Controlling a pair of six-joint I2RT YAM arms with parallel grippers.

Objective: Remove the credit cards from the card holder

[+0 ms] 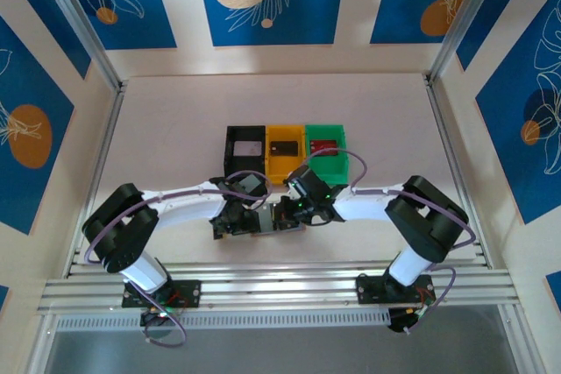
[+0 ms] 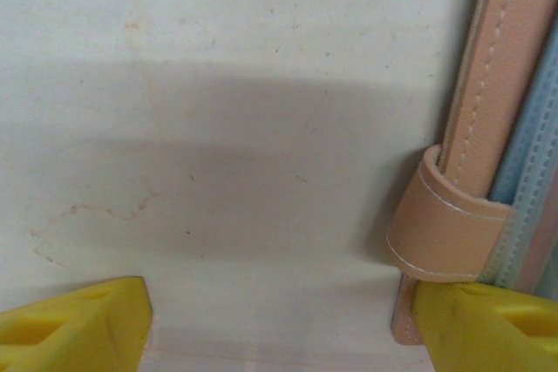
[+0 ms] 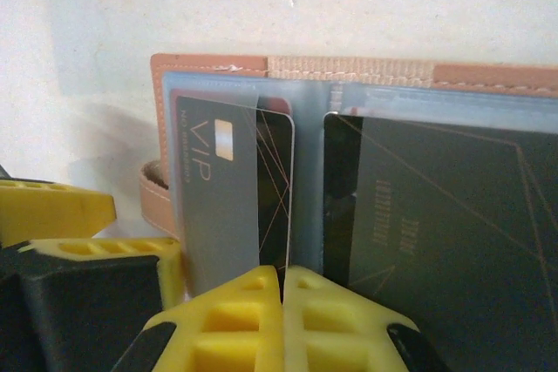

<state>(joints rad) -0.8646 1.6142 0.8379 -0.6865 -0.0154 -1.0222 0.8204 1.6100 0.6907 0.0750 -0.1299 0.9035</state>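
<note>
Top view high behind, looking down, both wrist views very close, sharing the card holder (image 2: 488, 102)

Left gripper (image 2: 279, 333) gapes wide; right gripper (image 3: 283, 302) is pinched closed.

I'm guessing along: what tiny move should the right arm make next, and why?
Probably slide the VIP card back out of the card holder: the right end effector is shut, tips at that card's near edge.
</note>
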